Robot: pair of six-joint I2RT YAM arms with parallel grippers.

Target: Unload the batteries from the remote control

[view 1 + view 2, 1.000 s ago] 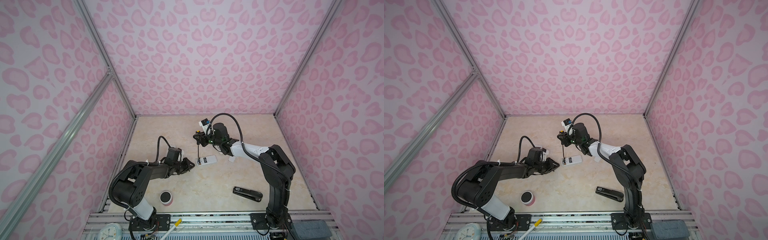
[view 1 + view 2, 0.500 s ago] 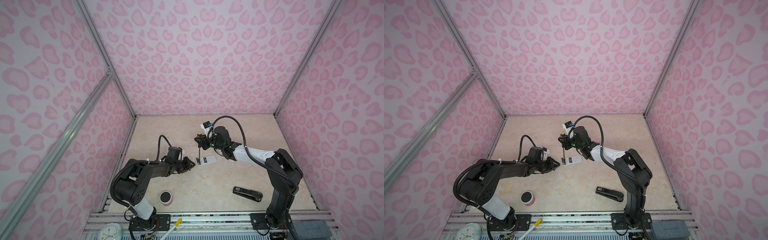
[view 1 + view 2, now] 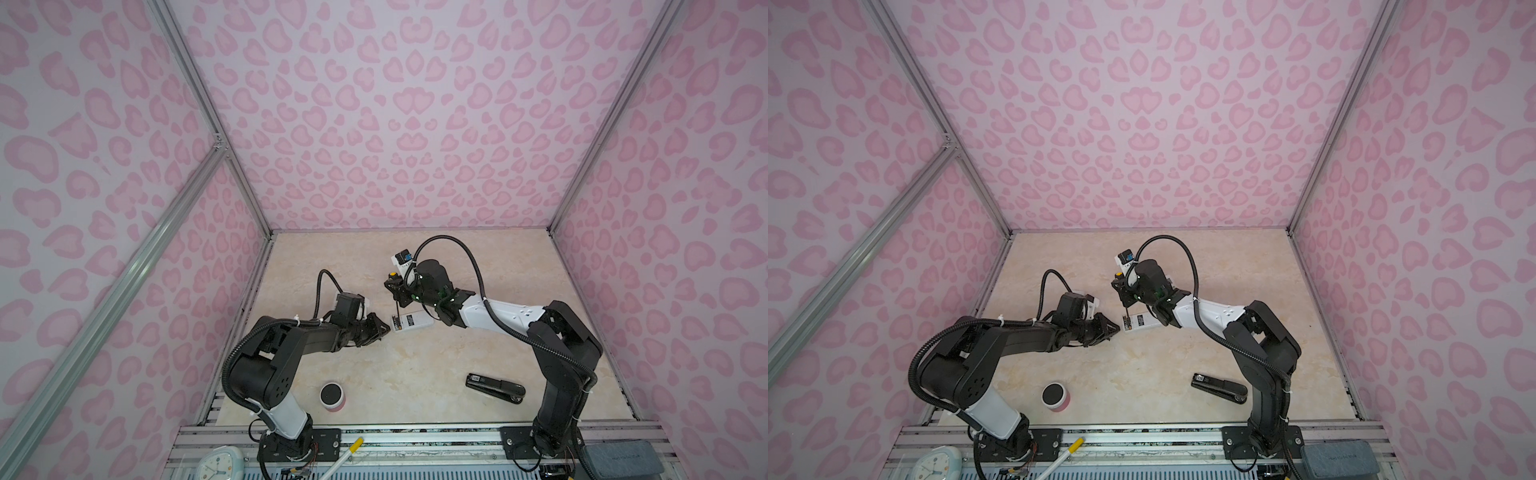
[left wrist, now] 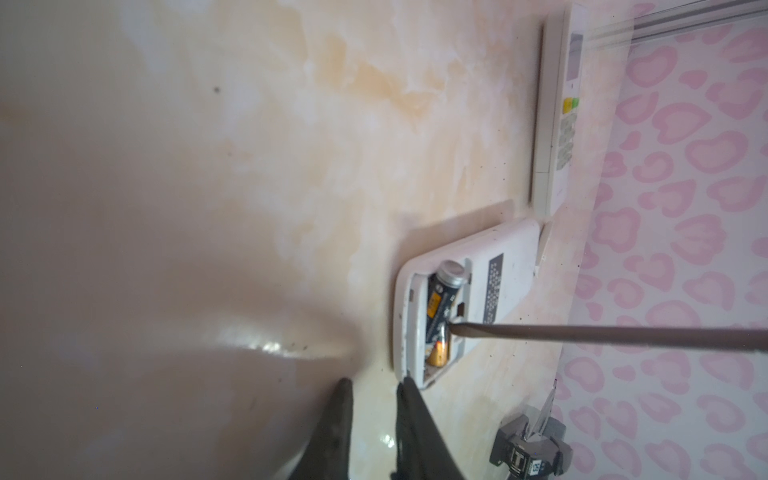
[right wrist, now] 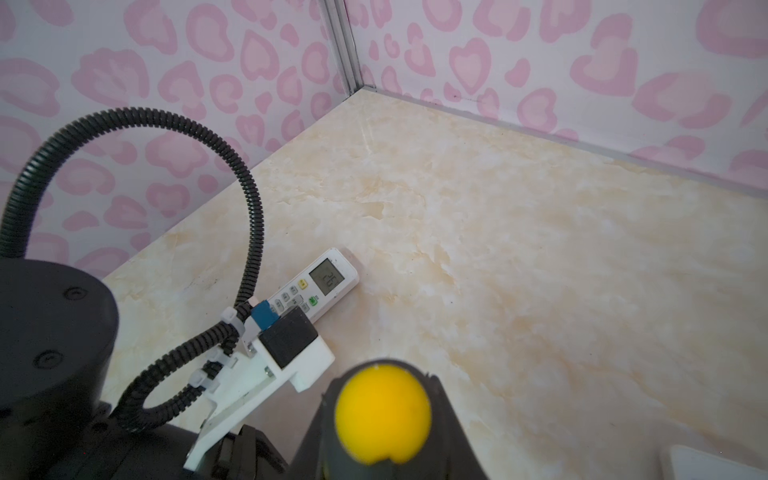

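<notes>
The white remote control (image 3: 412, 321) (image 3: 1140, 321) lies face down with its battery compartment uncovered. In the left wrist view the batteries (image 4: 441, 301), dark with gold bands, sit in that compartment of the remote control (image 4: 498, 270), one silver end lifted. My right gripper (image 3: 395, 286) (image 5: 382, 419) is shut on a black screwdriver with a yellow cap (image 5: 381, 409). Its shaft (image 4: 602, 334) points down with the tip against the batteries. My left gripper (image 3: 385, 328) (image 4: 372, 386) is narrowly open and empty at the remote's compartment end, one fingertip (image 4: 409, 390) touching that end.
A second white remote (image 4: 557, 124) (image 5: 322, 284) lies face up, display lit, just beyond the first. A black stapler (image 3: 494, 387) lies at the front right. A pink cup with a black top (image 3: 332, 397) stands at the front left. The right arm reaches over the middle.
The right arm's elbow has swung out to the right and the screwdriver has come down slightly toward the remote. The left gripper's jaws have narrowed a little.
</notes>
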